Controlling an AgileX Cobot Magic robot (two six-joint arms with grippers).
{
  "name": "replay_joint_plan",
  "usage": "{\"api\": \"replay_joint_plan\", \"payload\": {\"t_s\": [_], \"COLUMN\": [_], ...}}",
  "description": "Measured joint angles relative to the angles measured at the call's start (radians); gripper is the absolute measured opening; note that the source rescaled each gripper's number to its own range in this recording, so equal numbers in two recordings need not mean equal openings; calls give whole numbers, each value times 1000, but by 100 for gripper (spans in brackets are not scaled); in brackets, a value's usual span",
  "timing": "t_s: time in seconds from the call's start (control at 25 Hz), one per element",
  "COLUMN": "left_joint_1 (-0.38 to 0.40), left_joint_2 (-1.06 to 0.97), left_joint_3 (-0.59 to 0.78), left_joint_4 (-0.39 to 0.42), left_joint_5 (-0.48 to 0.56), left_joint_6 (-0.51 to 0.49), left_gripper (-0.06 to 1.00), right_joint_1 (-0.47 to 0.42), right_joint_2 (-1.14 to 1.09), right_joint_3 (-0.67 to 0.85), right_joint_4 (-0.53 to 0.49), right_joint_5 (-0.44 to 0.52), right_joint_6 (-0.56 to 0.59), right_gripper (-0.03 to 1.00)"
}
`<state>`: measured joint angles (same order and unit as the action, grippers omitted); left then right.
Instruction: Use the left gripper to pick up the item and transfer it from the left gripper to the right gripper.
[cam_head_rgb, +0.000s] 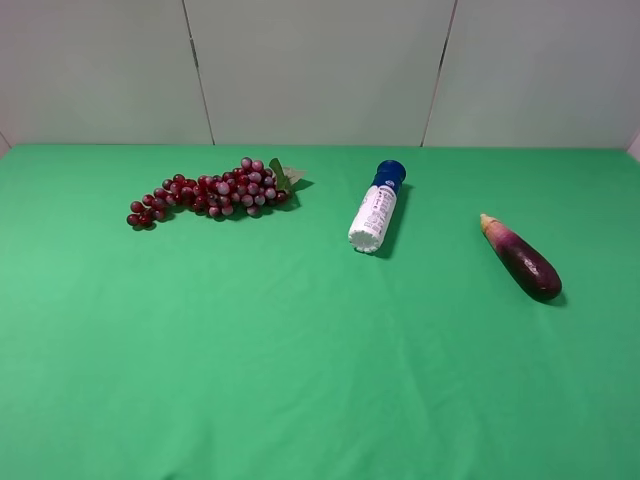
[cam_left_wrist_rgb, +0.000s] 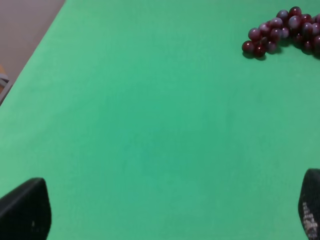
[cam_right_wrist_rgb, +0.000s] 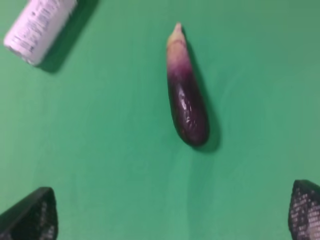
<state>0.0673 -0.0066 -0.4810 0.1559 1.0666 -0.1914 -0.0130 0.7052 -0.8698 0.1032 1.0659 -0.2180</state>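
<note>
The dark purple eggplant (cam_head_rgb: 522, 258) with a pale stem end lies on the green cloth at the right. It also shows in the right wrist view (cam_right_wrist_rgb: 185, 95), ahead of my right gripper (cam_right_wrist_rgb: 172, 210), whose two dark fingertips (cam_right_wrist_rgb: 32, 217) stand wide apart with nothing between them. My left gripper (cam_left_wrist_rgb: 165, 210) is open too, its fingertips (cam_left_wrist_rgb: 25, 212) at the frame's corners over bare cloth, far from the eggplant. Neither arm shows in the exterior high view.
A red grape bunch (cam_head_rgb: 208, 192) lies at the back left and shows in the left wrist view (cam_left_wrist_rgb: 282, 30). A white bottle with a blue cap (cam_head_rgb: 376, 208) lies in the middle and shows in the right wrist view (cam_right_wrist_rgb: 40, 25). A pale wall stands behind.
</note>
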Motion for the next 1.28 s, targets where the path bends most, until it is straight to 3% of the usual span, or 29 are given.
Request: {"api": "replay_joint_plan", "payload": {"t_s": [0.72,1.28], "left_joint_1": [0,0], "left_joint_2": [0,0], "left_joint_3": [0,0], "left_joint_4": [-1,-1], "left_joint_5": [0,0], "left_joint_6": [0,0], "left_gripper": [100,100], "right_joint_1": [0,0], "right_joint_2": [-691,-709], "right_joint_3": [317,361], "right_joint_4": [-103,-103], "right_joint_5": [-34,-26], "right_joint_6": [177,202], "right_gripper": [100,100]}}
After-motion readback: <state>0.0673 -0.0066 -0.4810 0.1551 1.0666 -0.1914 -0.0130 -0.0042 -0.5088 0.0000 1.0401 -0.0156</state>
